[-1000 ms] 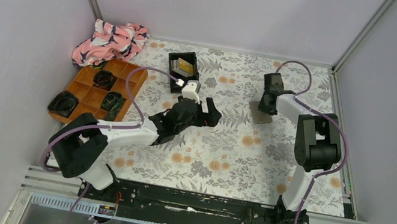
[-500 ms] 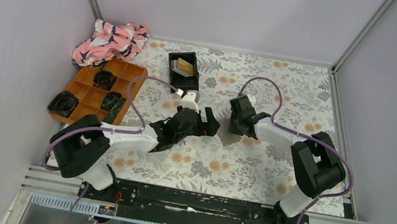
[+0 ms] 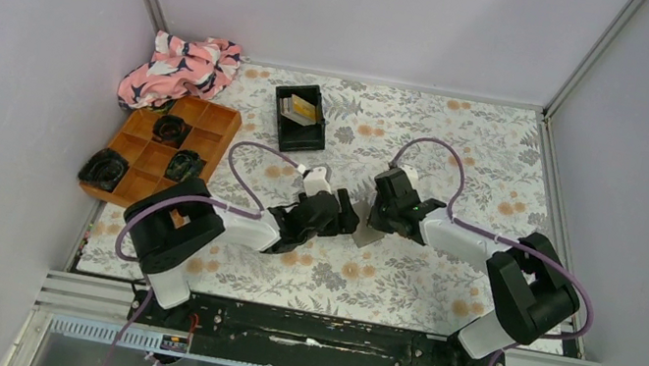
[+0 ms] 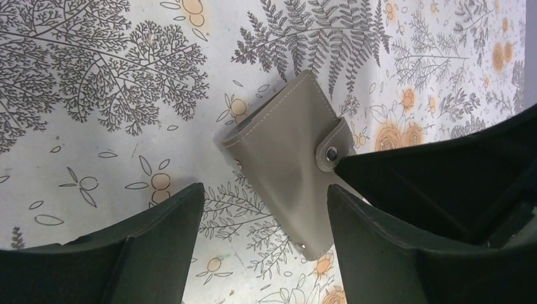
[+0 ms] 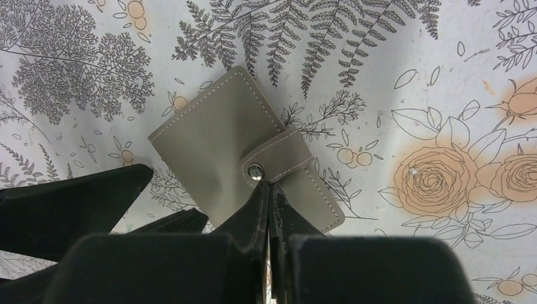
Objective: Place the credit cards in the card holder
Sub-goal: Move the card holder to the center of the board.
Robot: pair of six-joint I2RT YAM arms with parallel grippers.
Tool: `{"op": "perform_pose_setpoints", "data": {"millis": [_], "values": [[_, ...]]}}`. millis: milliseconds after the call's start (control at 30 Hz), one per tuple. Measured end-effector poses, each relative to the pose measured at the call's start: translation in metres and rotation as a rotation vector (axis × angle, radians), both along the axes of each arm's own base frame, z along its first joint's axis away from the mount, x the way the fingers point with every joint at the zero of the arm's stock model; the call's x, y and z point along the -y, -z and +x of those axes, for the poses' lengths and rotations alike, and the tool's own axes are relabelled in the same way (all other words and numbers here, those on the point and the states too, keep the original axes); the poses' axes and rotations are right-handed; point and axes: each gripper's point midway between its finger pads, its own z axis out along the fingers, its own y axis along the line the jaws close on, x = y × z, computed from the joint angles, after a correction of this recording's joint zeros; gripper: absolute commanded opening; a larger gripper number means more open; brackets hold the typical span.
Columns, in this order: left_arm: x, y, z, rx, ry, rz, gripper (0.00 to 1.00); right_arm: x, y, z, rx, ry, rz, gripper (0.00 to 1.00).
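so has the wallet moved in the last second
yes: the wallet went left and nearer the front, away from the table's right edge

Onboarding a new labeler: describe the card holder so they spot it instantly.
On the floral tablecloth, look mid-table where the left gripper and right gripper nearly meet. The card holder lies between them: a small plain grey-taupe wallet, folded shut by a strap with a metal snap, unlike the black tray and orange tray farther back-left.

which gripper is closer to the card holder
Right. The right gripper is shut with its tips on the card holder by the snap; the left gripper is open, facing it, not touching.
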Motion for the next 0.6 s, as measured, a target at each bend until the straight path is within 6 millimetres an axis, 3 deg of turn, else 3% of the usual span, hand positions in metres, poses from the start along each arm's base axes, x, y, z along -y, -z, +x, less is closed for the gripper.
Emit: {"op": "perform_pose_setpoints", "data": {"millis": [100, 267, 400, 600], "values": [[0.002, 0.000, 0.004, -0.002, -0.029, -0.010, 0.71, 0.000, 0.001, -0.001, -0.004, 0.002, 0.003, 0.02], [-0.001, 0.005, 0.009, -0.011, -0.070, 0.003, 0.58, -0.003, 0.002, -0.007, 0.010, -0.028, -0.028, 0.27], [0.001, 0.008, 0.014, -0.015, -0.087, 0.015, 0.49, -0.006, -0.003, -0.015, 0.036, -0.082, -0.088, 0.36], [0.009, 0.012, 0.022, -0.017, -0.097, 0.018, 0.40, -0.001, -0.013, -0.012, 0.085, -0.101, -0.155, 0.48]]}}
